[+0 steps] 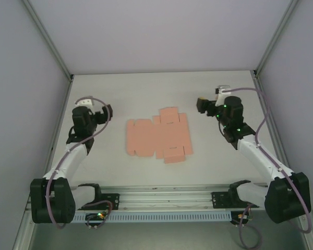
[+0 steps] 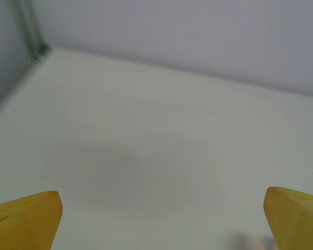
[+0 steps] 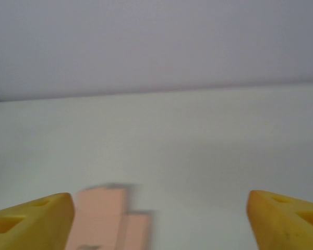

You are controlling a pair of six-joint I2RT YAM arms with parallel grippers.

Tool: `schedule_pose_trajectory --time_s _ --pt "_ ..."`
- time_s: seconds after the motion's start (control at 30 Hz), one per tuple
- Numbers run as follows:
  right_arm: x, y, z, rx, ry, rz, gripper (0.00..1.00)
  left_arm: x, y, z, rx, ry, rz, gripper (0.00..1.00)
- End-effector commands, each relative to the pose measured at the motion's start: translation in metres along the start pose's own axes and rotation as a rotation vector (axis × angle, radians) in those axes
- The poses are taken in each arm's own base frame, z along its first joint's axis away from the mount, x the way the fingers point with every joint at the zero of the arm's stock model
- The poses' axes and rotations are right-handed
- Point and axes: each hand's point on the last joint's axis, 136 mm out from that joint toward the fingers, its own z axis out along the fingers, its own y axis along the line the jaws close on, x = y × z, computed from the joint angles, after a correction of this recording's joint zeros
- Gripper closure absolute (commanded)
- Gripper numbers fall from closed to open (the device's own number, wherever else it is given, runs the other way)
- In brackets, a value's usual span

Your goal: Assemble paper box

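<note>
The paper box (image 1: 158, 136) lies flat on the table as a salmon-pink die-cut sheet with flaps, midway between the two arms. My left gripper (image 1: 107, 112) hovers to its left, open and apart from it; its yellow fingertips (image 2: 28, 219) stand wide over bare table. My right gripper (image 1: 202, 105) is to the sheet's upper right, also open with nothing between its fingers. In the right wrist view a corner of the pink sheet (image 3: 107, 219) shows low left, next to the left yellow fingertip (image 3: 34, 221).
The white table (image 1: 161, 91) is enclosed by pale walls on three sides with metal frame posts (image 1: 47, 36) at the back corners. A metal rail (image 1: 161, 197) with the arm bases runs along the near edge.
</note>
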Motion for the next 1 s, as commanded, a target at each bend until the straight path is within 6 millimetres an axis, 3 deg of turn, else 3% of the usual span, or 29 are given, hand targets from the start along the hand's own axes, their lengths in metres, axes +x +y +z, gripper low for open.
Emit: schedule_pose_trajectory --time_s 0.0,0.13,0.2,0.33,0.53,0.73,0.83,0.97 --pt "0.079 0.034 0.008 -0.061 0.320 0.150 0.26 0.074 -0.027 -0.002 0.099 0.306 -0.131 0.00" --pt "0.127 0.076 0.036 -0.152 0.504 0.175 0.39 0.098 -0.059 0.005 0.206 0.428 -0.144 0.00" --pt "0.148 0.080 0.051 -0.140 0.572 0.169 0.45 0.109 -0.066 0.010 0.234 0.468 -0.160 0.00" --pt "0.184 0.071 0.072 -0.075 0.665 0.198 0.53 0.129 -0.070 0.015 0.256 0.544 -0.186 0.00" --pt "0.239 0.058 0.075 -0.018 0.785 0.243 0.58 0.154 -0.087 0.014 0.365 0.616 -0.235 0.00" --pt "0.263 0.049 0.071 0.008 0.817 0.245 0.58 0.169 -0.109 0.016 0.482 0.661 -0.272 0.01" --pt "0.267 0.047 0.070 0.015 0.828 0.236 0.58 0.168 -0.121 0.018 0.535 0.658 -0.274 0.12" --pt "0.263 0.048 0.070 -0.002 0.811 0.226 0.58 0.163 -0.128 0.022 0.556 0.652 -0.275 0.52"
